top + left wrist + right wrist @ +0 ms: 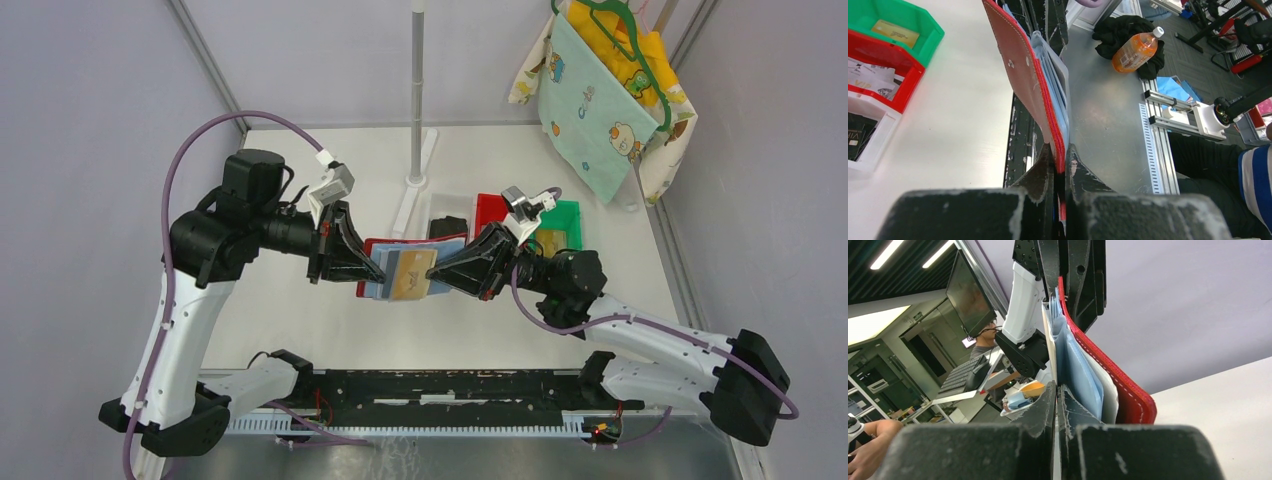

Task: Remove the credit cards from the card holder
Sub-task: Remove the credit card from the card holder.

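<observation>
The top view places the card holder [385, 246] aloft over the table [300, 330], midway between the arms, with blue plastic sleeves [375, 288] fanned from it and a tan card [412, 272] uppermost. The left wrist view shows the left gripper [1060, 162] clamped on the holder's red edge. The right wrist view shows the right gripper [1056, 392] closed to a sliver beside the holder's pockets, apparently pinching the tan card, though contact is obscured. Both forearms reach inward, roughly level, meeting at the holder.
</observation>
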Available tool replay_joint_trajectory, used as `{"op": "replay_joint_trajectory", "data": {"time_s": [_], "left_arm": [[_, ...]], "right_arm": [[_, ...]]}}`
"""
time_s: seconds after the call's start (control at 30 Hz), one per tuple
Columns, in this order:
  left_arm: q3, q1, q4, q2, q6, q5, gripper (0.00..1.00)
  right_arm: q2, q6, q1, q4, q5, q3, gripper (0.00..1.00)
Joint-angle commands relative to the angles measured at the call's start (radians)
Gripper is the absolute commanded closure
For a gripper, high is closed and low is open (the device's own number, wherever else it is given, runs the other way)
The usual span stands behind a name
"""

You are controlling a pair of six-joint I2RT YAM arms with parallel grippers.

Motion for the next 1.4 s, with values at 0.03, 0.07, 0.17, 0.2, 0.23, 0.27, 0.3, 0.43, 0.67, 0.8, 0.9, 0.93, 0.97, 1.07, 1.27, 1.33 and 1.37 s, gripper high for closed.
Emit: {"op": "replay_joint_trajectory", "data": {"time_s": [0.03, 0.07, 0.17, 0.2, 0.23, 0.27, 0.3, 0.43, 0.67, 0.8, 0.9, 0.93, 0.97, 1.07, 1.27, 1.33, 1.37], "left_arm": [[0.043, 0.004, 0.024, -0.006, -0.029, 0.06, 0.98], [0.043, 0.005, 0.023, -0.006, -0.03, 0.066, 0.98], [0.046, 0.005, 0.023, -0.006, -0.031, 0.074, 0.98], [0.046, 0.005, 0.023, -0.007, -0.032, 0.075, 0.98], [0.045, 0.004, 0.023, -0.008, -0.031, 0.075, 0.98], [0.045, 0.005, 0.023, -0.009, -0.032, 0.075, 0.98], [0.045, 0.004, 0.023, -0.01, -0.032, 0.075, 0.98], [0.046, 0.005, 0.023, -0.011, -0.031, 0.076, 0.98], [0.052, 0.004, 0.023, -0.011, -0.029, 0.082, 0.98], [0.07, 0.005, 0.024, -0.009, -0.03, 0.083, 0.98], [0.074, 0.004, 0.027, -0.011, -0.031, 0.076, 0.98], [0.073, 0.005, 0.029, -0.011, -0.031, 0.073, 0.98], [0.073, 0.004, 0.029, -0.011, -0.032, 0.07, 0.98], [0.073, 0.005, 0.035, -0.008, -0.039, 0.073, 0.98], [0.087, 0.004, 0.051, 0.0, -0.048, 0.046, 0.98], [0.088, 0.004, 0.063, 0.0, -0.051, 0.008, 0.98], [0.088, 0.005, 0.072, 0.001, -0.056, -0.013, 0.98]], "right_arm": [[0.031, 0.068, -0.003, 0.193, -0.034, 0.031, 0.91], [0.044, 0.076, -0.003, 0.207, -0.038, 0.038, 0.9], [0.072, 0.109, -0.003, 0.256, -0.04, 0.047, 0.9], [0.075, 0.119, -0.003, 0.273, -0.038, 0.046, 0.9], [0.08, 0.125, -0.003, 0.287, -0.035, 0.045, 0.9], [0.081, 0.128, -0.003, 0.294, -0.033, 0.046, 0.91], [0.082, 0.129, -0.003, 0.294, -0.031, 0.048, 0.93], [0.083, 0.129, -0.003, 0.291, -0.023, 0.044, 1.0], [0.039, 0.098, -0.003, 0.26, 0.031, 0.007, 1.0], [0.005, 0.055, -0.005, 0.171, 0.043, -0.003, 1.0], [-0.038, -0.011, -0.013, 0.059, 0.045, 0.002, 1.0], [-0.058, -0.028, -0.018, 0.009, 0.049, 0.004, 1.0], [-0.074, -0.049, -0.02, -0.023, 0.055, 0.003, 1.0], [-0.105, -0.066, -0.029, -0.052, 0.069, -0.009, 1.0], [-0.15, -0.043, -0.09, -0.085, 0.042, -0.034, 1.0], [-0.188, -0.047, -0.136, -0.129, 0.043, -0.039, 1.0], [-0.204, -0.052, -0.159, -0.156, 0.036, -0.037, 1.0]]}}
